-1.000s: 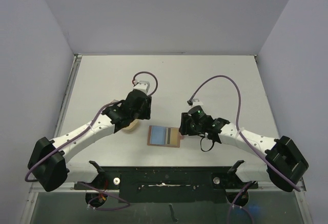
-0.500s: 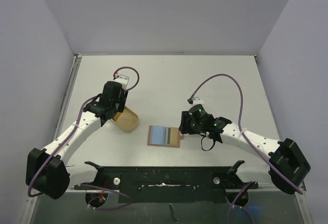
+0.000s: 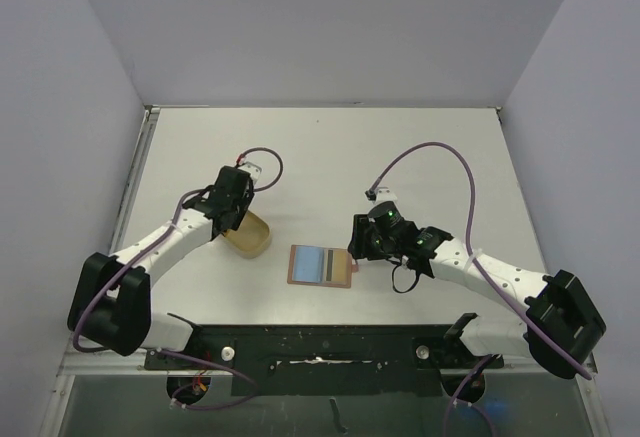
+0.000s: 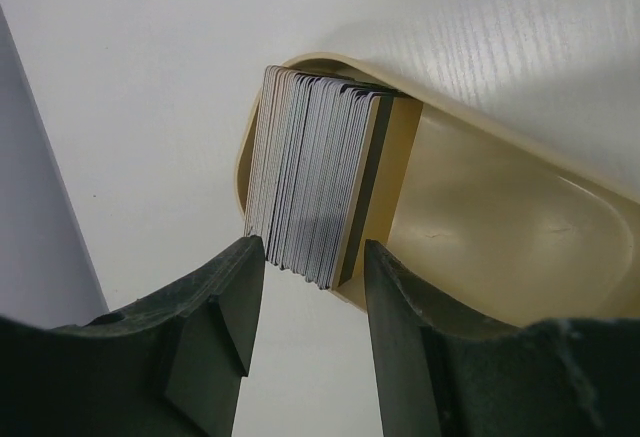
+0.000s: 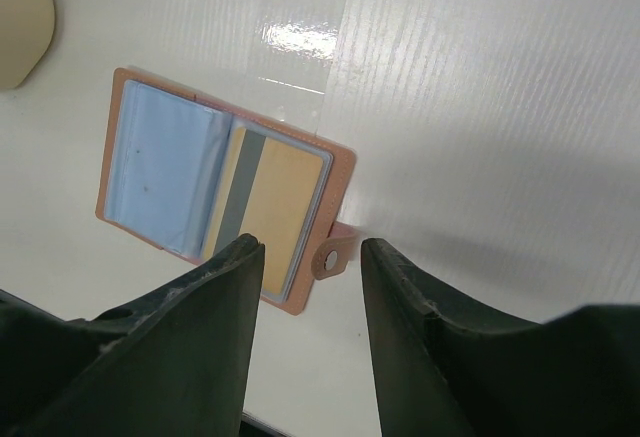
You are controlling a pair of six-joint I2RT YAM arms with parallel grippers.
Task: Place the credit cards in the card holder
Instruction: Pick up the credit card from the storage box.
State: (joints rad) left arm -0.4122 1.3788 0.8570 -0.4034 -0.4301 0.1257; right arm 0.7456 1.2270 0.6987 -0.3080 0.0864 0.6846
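Two arms reach in from the near edge of the bench. Toward the left edge, we see the left gripper (image 3: 238, 225) poised over a pale tan case (image 3: 256, 238) that lies left of the bench's middle, somewhat nearer the near edge than the far one. In its wrist view the fingers (image 4: 215, 337) are spread apart on either side of a thick stack of cards (image 4: 310, 187) standing on edge at one end of the case; we cannot tell whether the pads touch the stack. Just right of the case, about midway between the left and right edges and close to the near edge, the card holder (image 5: 338, 172) lies flat and unfolded. Its left sleeve shows a light blue card (image 5: 165, 172), its right sleeve a gold card (image 5: 285, 197) with a dark stripe. The right gripper (image 5: 310, 245) hangs over the holder's right rim with its jaws parted, the small closing tab (image 5: 330, 255) visible between them.
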